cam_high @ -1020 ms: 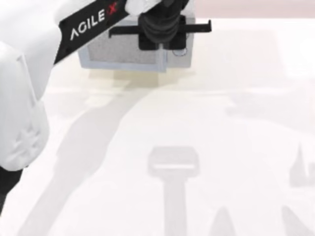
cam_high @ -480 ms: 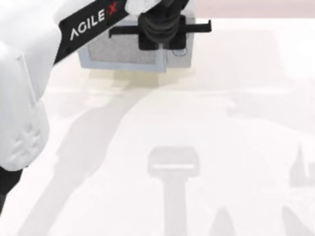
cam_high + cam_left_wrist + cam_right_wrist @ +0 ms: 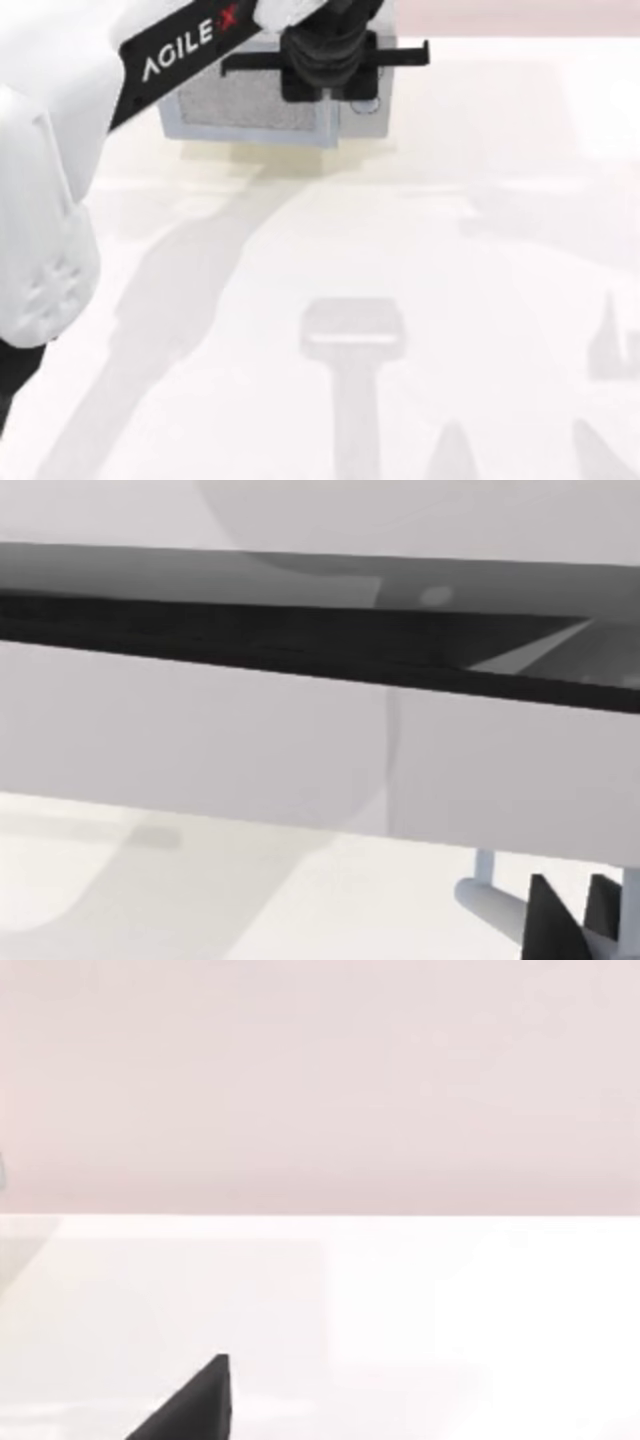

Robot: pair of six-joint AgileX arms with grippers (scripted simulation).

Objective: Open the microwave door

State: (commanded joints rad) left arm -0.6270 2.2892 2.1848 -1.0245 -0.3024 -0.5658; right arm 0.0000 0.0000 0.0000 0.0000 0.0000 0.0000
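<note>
Top view: microwave (image 3: 270, 110) at the far edge of the table (image 3: 420, 260), left of centre, mostly covered by the left arm (image 3: 60, 150) reaching across from the table's left. Left gripper (image 3: 328, 75) over the oven's front, right at the seam where the microwave door (image 3: 245, 108) meets the knob panel, presumably because the slim handle (image 3: 329, 125) runs down that edge of the door. Door a flat grey panel with a speckled mesh window, lying close against the oven body, so the opening judged barely begun at best. One round silver knob (image 3: 365, 104) peeking out just beside the gripper. Right arm out of this view, only tapered shadows on the table's near right. Left wrist view: very close to the oven, a broad pale grey face with a dark band across it, probably a gap or the underside of the body; cannot tell which. Two dark fingertips (image 3: 548, 925) at the frame's edge, set close on a pale rounded bar that may be the handle; grip likely, though contact hard to confirm, and whether the fingers are clamped or merely near cannot be told. Right wrist view: bare table and pinkish backdrop, one dark fingertip (image 3: 195, 1405) of the right gripper, parked well apart from the oven; open or closed cannot be told.
</note>
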